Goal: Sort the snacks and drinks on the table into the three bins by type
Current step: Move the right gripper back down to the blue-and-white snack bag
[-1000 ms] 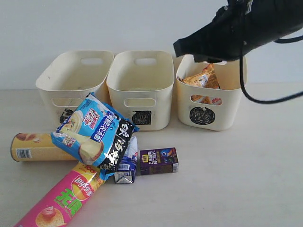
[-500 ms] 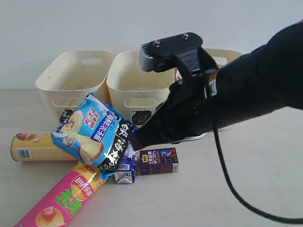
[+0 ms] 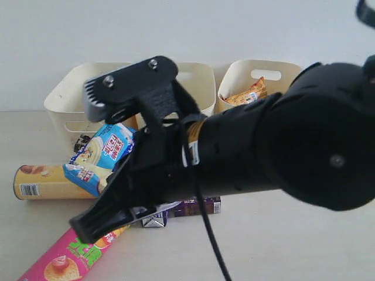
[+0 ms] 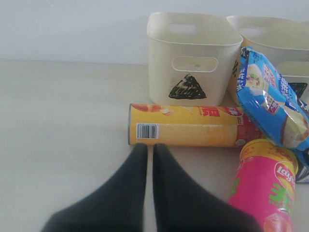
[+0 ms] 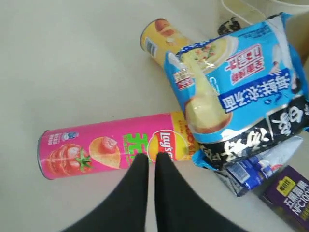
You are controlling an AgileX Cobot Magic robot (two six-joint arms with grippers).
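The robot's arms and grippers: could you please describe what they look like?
The right arm is a thick, matte black, rounded tube. Near its wrist sits a dark grey block with two screws and a ribbed edge, plus a white-and-orange band. A thin black cable hangs from it. The left gripper and right gripper are both plain black and taper to narrow tips.

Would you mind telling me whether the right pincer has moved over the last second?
Yes. The right pincer has swung from above the right bin down and leftward, ending over the pink can.
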